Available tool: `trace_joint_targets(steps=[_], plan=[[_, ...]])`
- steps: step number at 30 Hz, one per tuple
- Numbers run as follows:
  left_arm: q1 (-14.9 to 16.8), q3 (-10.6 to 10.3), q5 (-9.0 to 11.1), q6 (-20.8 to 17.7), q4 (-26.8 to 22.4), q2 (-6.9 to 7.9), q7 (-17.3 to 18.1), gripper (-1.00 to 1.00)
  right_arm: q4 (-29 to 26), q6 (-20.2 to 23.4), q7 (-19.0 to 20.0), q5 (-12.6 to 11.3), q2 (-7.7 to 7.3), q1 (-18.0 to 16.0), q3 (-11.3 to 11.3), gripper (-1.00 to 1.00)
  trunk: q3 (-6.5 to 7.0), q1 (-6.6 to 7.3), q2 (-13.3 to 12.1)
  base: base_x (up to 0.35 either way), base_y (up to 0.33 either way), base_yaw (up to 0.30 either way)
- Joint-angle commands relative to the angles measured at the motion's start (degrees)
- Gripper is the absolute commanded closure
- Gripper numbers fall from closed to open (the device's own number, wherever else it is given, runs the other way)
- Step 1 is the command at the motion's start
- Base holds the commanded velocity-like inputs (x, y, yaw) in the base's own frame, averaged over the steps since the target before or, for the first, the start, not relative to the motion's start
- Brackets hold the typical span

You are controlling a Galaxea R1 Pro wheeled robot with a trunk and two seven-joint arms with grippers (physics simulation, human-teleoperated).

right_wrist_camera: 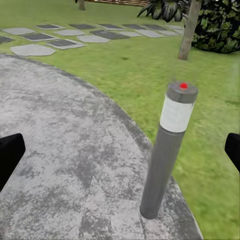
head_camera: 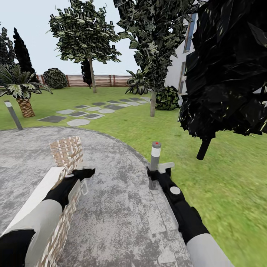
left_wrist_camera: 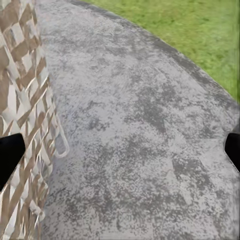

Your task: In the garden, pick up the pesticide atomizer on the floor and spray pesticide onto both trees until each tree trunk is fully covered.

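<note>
Standing on a round grey stone patio point(head_camera: 111, 207), the robot looks out over the green lawn point(head_camera: 222, 178) of the garden. Its left gripper point(head_camera: 86, 172) hangs over the stone at about 8 o'clock, right beside a low piece of woven wicker furniture with a white top. In the left wrist view the two dark fingertips point(left_wrist_camera: 10, 155) sit far apart at the picture's edges, so this gripper is wide open and holds nothing. The wicker furniture point(left_wrist_camera: 25, 125) runs along one side there.

The right gripper point(head_camera: 158, 173) is at about 5 o'clock. Its fingertips point(right_wrist_camera: 10, 155) are spread wide too, and nothing is held between them. Just ahead of it stands a short grey lamp post point(right_wrist_camera: 167, 150) with a white band and a red dot on top, at the edge of the patio where the grass starts.

One tall tree point(head_camera: 154, 48) with a pale trunk point(head_camera: 152, 104) stands on the lawn at 12 o'clock, near a white house point(head_camera: 178, 70). A second tree point(head_camera: 83, 33) stands farther back at 11 o'clock, close to the brown fence point(head_camera: 100, 80). Flat stepping stones point(head_camera: 85, 111) lie in the grass between. A small palm point(head_camera: 22, 92) is at 10 o'clock, and a very dark tree point(head_camera: 226, 66) is close at 2 o'clock.
</note>
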State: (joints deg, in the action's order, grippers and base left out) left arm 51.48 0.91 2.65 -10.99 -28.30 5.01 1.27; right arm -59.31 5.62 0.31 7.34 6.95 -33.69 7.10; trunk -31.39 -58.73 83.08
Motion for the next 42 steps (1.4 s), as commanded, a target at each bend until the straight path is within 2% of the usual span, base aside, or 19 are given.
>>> trace_joint_targets(steps=[1, 4, 8, 9, 10, 12, 13, 15, 20, 23, 25, 27, 31, 36, 39, 42], plan=[[0.7, -0.4, 0.0, -0.7, 0.0, -0.03, 0.0, -1.0, 0.0, 0.9, 0.0, 0.0, 0.29, -1.0, 0.0, -1.0, -0.02, 0.0, 0.0, 0.0, 0.0, 0.0], [4.1, -2.5, 0.0, -4.2, 0.0, -0.15, 0.1, -1.0, 0.0, 5.1, 0.0, 0.0, 1.65, -6.6, 0.1, -1.0, -0.02, 0.0, 0.0, 0.0, 0.0, 0.0], [7.2, -3.2, 0.0, -6.9, 0.0, -0.16, 0.1, -1.0, 0.0, 8.6, -0.1, 0.0, 2.86, -11.8, 0.2, -1.0, -0.02, 0.0, 0.0, 0.0, 0.0, 0.0], [8.6, -3.3, 0.0, -8.4, 0.0, -0.01, 0.1, -1.0, 0.0, 10.9, -0.1, 0.0, 3.05, -14.5, 0.2, -1.0, -0.02, 0.0, 0.0, 0.0, 0.0, 0.0], [9.1, -3.3, 0.0, -8.9, 0.0, 0.08, 0.1, -1.0, 0.1, 11.9, -0.1, 0.0, 3.05, -15.4, 0.2, -1.0, -0.02, 0.0, 0.0, 0.0, 0.0, 0.0], [11.2, -3.4, 0.0, -11.4, 0.0, 0.4, 0.1, -1.0, 0.1, 16.7, -0.1, -0.1, 3.05, -19.9, 0.2, -1.0, -0.02, 0.0, 0.0, 0.0, 0.0, 0.0], [11.6, -3.4, -0.1, -11.8, 0.0, 0.44, 0.1, -1.0, 0.1, 17.7, -0.1, -0.1, 3.05, -20.7, 0.2, -1.0, -0.02, 0.0, 0.0, 0.0, 0.0, 0.0], [13.8, -3.6, -0.1, -14.6, 0.0, 0.59, 0.1, -1.0, 0.2, 22.2, -0.1, 0.0, 3.05, -24.6, 0.2, -1.0, -0.02, 0.0, 0.0, 0.0, 0.0, 0.0], [16.1, -4.3, 0.0, -19.2, -0.1, 0.65, 0.2, -1.0, -1.1, 26.4, 0.0, 0.1, 3.05, -28.2, 0.1, -1.0, -0.02, 0.0, 0.0, 0.0, 0.0, 0.0], [16.2, -4.7, 0.0, -19.9, -0.1, 0.3, 0.3, -1.0, -3.5, 27.6, 0.0, 0.1, 3.05, -28.5, 0.1, -1.0, -0.02, 0.0, 0.0, 0.0, 0.0, 0.0], [16.1, -6.1, 0.0, -20.1, -0.1, 0.33, 0.7, -1.0, -4.3, 27.9, 0.0, 0.1, 2.65, -28.5, 0.2, -1.0, -0.02, 0.0, 0.0, 0.0, 0.0, 0.0], [16.1, -7.1, 0.0, -20.3, -0.1, 0.55, 2.9, -1.0, -4.6, 28.1, 0.0, 0.1, 2.36, -28.3, 0.2, -1.0, -0.02, 0.0, 0.0, 0.134, 0.0, 0.0], [16.2, -7.3, 0.0, -20.3, -0.5, 0.64, 4.2, -1.0, -4.6, 28.1, 0.0, 0.1, 2.3, -28.3, 0.2, -1.0, -0.02, 0.0, 0.0, 0.277, 0.0, 0.0], [15.7, -7.4, 0.0, -20.7, -4.9, 0.62, 4.5, -1.0, -4.5, 28.1, 0.0, 0.2, 2.16, -28.2, 0.1, -1.0, -0.02, 0.0, 0.0, 0.329, 0.004, 0.0], [15.5, -7.5, 0.0, -23.6, -8.0, 0.62, 4.5, -1.0, -4.6, 28.1, 0.0, 0.1, 1.65, -27.6, 0.1, -1.0, -0.02, 0.0, 0.0, 0.337, 0.066, 0.0], [15.5, -7.5, 0.0, -24.4, -8.5, 0.62, 4.5, -1.0, -4.6, 28.1, 0.0, 0.1, 1.54, -27.0, 0.1, -1.0, -0.02, 0.0, 0.0, 0.338, 0.096, 0.0]])
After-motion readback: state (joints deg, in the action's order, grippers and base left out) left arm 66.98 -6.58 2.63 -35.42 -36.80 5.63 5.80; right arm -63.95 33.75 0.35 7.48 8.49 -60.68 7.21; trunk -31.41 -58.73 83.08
